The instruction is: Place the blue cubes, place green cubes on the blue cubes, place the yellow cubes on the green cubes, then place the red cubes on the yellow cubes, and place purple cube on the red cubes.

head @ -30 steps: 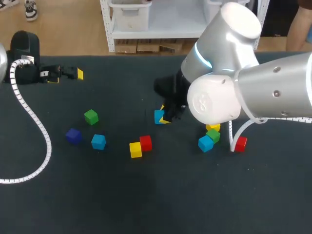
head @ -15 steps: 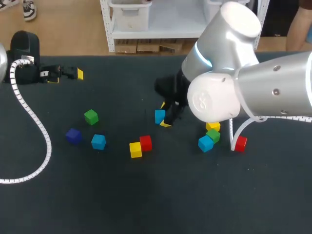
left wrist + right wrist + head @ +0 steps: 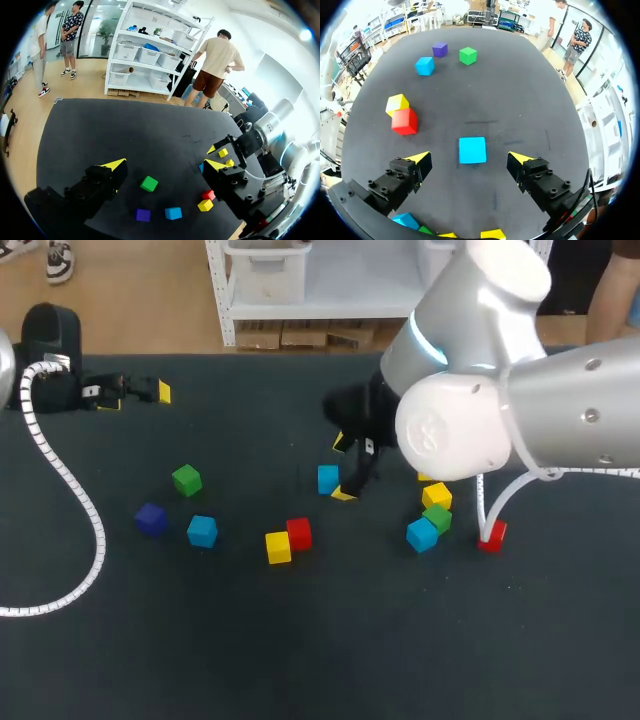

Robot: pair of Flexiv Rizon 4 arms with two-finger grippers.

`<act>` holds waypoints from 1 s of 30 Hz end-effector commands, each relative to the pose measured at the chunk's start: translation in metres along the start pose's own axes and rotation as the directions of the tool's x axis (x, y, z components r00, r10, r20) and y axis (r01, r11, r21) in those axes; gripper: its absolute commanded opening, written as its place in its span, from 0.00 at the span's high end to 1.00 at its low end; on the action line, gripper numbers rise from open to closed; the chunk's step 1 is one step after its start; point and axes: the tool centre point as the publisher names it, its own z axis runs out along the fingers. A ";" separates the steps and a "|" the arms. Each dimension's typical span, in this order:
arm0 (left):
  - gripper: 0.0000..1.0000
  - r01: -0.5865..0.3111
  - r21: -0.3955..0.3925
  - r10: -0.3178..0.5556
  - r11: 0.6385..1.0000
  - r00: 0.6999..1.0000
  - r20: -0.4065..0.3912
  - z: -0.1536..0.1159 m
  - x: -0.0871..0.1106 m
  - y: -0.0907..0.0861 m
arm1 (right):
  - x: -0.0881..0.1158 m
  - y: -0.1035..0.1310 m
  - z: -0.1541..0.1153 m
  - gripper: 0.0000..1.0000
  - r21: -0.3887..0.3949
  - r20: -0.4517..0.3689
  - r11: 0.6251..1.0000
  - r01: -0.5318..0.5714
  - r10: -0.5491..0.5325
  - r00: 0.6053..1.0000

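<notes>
Hanging over the dark counter [image 3: 300, 640], the big right arm [image 3: 520, 410] has its right hand [image 3: 470, 158] open, one finger on each side of a blue cube [image 3: 472, 149], not touching it. The left hand [image 3: 165, 165] is open too, well apart

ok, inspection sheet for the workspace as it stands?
Surface: dark table, cubes scattered.
Job's things: blue cube between right gripper fingers, untouched; yellow cube touching red cube; green cube, purple cube, second blue cube apart, left side; blue-green-yellow bunch and second red cube by right arm.
Clutter: nothing seen.
Grippers: left gripper open, empty; right gripper open.
Cables: white coiled cable hangs from left arm; white cable loop by second red cube.
Surroundings: white shelves and people beyond table.
</notes>
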 end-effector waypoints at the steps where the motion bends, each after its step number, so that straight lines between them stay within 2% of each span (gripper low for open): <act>1: 0.00 0.000 0.001 0.000 1.000 1.000 0.001 0.000 0.000 0.001 | 0.007 0.016 -0.025 0.00 0.006 0.008 1.000 0.016 -0.016 1.000; 9: 0.00 0.000 0.001 0.000 1.000 1.000 0.001 0.000 0.000 0.001 | 0.020 0.041 -0.057 0.00 -0.023 0.014 0.996 0.084 -0.084 0.996; 15: 0.00 0.000 0.001 0.000 1.000 1.000 0.001 0.000 0.000 0.001 | 0.022 0.059 -0.076 0.00 -0.068 0.023 0.979 0.194 -0.193 0.981; 22: 0.00 0.000 0.001 0.000 1.000 1.000 0.001 0.000 0.000 0.001 | 0.026 0.086 -0.081 0.00 -0.116 0.029 0.921 0.371 -0.371 0.928; 28: 0.00 0.000 0.001 0.000 1.000 1.000 0.001 0.000 0.000 0.001 | 0.037 0.097 -0.078 0.00 -0.167 0.015 0.873 0.458 -0.463 0.886; 30: 0.00 0.000 0.001 0.000 1.000 1.000 0.001 0.000 0.000 0.001 | 0.042 0.098 -0.077 0.00 -0.180 -0.015 0.858 0.481 -0.491 0.871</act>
